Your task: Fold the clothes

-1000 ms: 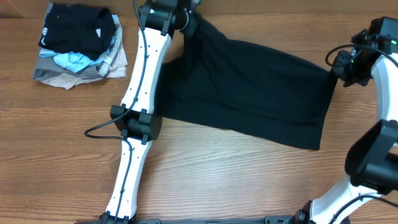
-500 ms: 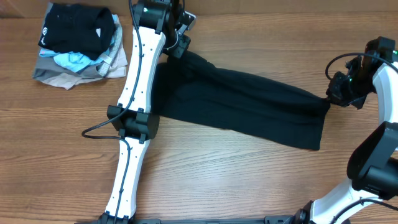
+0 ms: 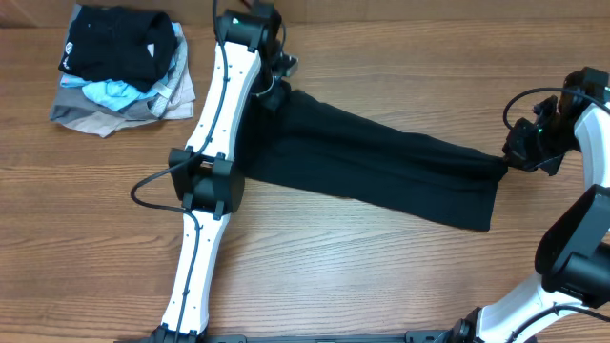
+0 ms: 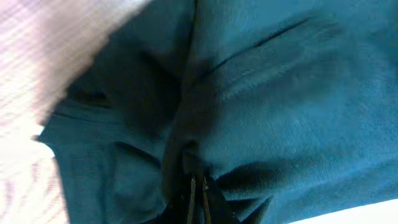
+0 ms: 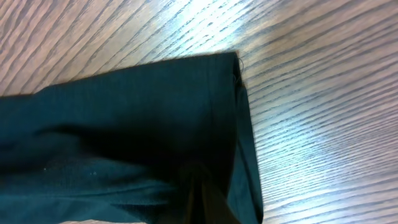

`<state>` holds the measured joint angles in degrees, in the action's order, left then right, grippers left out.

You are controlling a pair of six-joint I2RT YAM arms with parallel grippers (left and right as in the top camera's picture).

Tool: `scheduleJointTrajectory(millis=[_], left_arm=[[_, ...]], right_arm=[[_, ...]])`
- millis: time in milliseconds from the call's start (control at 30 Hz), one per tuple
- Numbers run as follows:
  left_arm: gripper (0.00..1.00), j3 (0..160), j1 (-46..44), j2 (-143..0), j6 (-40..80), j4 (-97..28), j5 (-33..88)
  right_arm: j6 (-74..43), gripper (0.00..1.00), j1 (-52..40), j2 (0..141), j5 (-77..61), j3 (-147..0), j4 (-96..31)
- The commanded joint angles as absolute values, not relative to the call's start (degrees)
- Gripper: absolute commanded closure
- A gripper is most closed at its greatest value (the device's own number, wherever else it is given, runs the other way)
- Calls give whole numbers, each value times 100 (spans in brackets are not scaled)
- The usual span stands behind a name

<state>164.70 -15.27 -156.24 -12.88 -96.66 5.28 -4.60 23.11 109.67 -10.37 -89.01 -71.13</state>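
Note:
The black garment (image 3: 381,167) lies stretched across the table from upper left to right. My left gripper (image 3: 272,84) is shut on its upper left corner; the left wrist view shows the fabric (image 4: 267,106) bunched round the closed fingertips (image 4: 198,193). My right gripper (image 3: 510,154) is shut on the garment's right upper corner; the right wrist view shows the hemmed edge (image 5: 155,118) hanging over the wood, with the fingers (image 5: 196,186) pinched in the cloth. No white label shows.
A stack of folded clothes (image 3: 119,67) sits at the back left, with a black piece with a white round logo on top and light-blue, grey and beige pieces under it. The wooden table (image 3: 362,267) lies bare in front of the garment.
Both grippers have drawn the garment's far edge toward the front, so the cloth now shows as a narrower band. The right gripper has moved down.

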Motion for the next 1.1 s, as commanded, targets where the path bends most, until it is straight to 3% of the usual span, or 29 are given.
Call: scheduleJointTrajectory(millis=[0,33,67,100,333,500,733,833,933,1067], left_arm=[[65,16300,-1535,-15498,-1369,-9682,482],[54,16300,-1535,-15498,-1369,-9682,493],[20,16300,-1535,-15498,-1367,-9682,495],[0,16300,-1540,-15498,-1295,-9682,493],[0,16499,-1393,-15458,-991,-9682,639],[0,17069,-1133,-15377,-722,-9682,1076],[0,17550,-886,-15082,-613,-9682,1208],[0,17568,-823,-14960,-552,-9679,1210],[0,17568,-749,-14925,-552,-9679,1205],[0,17568,-703,-14925,-550,-9679,1205]], right_arm=[[-491,80,2340,10840,-1081,-8779,-7100],[-491,72,2340,10840,-1081,-8757,-7105],[-489,59,2340,10840,-1081,-8715,-7102],[-469,47,2340,10840,-1079,-8646,-7094],[-421,24,2327,10840,-1079,-8062,-6477],[-405,18,2311,10840,-1081,-7413,-5918],[-434,17,2311,10840,-1081,-6624,-4984],[-434,29,2311,10840,-1081,-6368,-4615],[-486,59,2311,10840,-1090,-5948,-4021],[-784,92,2311,10840,-1173,-5717,-3747]])
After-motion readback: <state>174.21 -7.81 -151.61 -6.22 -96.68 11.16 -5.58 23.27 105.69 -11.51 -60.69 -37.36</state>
